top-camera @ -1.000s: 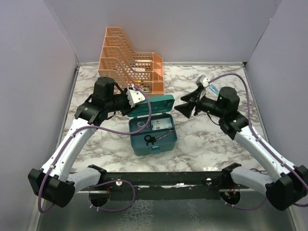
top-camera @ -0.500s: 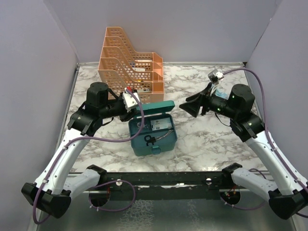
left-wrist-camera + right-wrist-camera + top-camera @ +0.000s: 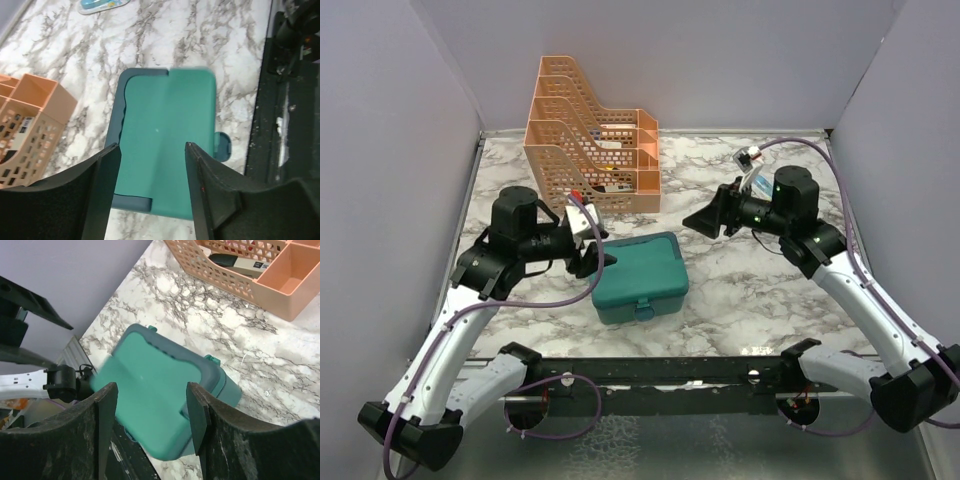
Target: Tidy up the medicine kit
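We find the teal plastic rounded-corner medicine kit (image 3: 640, 277) lying shut at the near middle of the marbled table (image 3: 750, 300), so we judge the task nearly done. Our left gripper (image 3: 150, 150) hangs just left of it, jaws apart and empty. Our right gripper (image 3: 150, 387), just off the kit's back right corner, is likewise spread and holds nothing. We cannot tell whether the small front latch (image 3: 644, 310) has caught, and the lid hides the contents.
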You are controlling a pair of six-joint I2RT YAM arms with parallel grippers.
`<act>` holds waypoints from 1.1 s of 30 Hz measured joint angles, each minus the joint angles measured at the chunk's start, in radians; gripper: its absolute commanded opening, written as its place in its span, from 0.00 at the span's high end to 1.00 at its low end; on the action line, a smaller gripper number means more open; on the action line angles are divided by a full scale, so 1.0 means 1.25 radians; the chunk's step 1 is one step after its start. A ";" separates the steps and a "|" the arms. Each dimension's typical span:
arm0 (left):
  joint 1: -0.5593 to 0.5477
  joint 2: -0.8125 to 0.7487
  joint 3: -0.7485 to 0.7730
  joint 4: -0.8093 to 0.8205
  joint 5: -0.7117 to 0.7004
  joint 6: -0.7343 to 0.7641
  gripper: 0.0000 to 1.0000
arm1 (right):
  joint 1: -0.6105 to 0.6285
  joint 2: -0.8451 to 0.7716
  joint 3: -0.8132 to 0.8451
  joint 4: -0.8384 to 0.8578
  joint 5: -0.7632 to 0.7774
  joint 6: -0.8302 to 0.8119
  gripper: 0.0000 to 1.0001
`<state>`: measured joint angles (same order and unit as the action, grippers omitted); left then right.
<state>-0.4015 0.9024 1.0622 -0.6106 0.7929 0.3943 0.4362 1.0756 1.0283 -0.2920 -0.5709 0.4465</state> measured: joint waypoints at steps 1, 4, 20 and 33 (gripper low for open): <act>0.000 -0.008 -0.004 -0.002 0.007 -0.016 0.37 | 0.000 0.007 0.000 -0.001 -0.001 -0.002 0.43; 0.000 -0.041 -0.020 0.004 0.006 -0.086 0.35 | 0.000 0.025 0.000 -0.013 0.000 -0.005 0.43; 0.000 -0.213 -0.251 0.101 -0.403 -0.693 0.24 | 0.000 0.038 -0.154 -0.036 0.002 0.027 0.42; 0.000 -0.221 -0.388 0.079 -0.429 -0.895 0.48 | -0.001 0.086 -0.237 0.036 -0.056 0.088 0.53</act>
<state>-0.4015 0.6258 0.5774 -0.5117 0.2565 -0.7242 0.4351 1.1831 0.7315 -0.2470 -0.6415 0.5568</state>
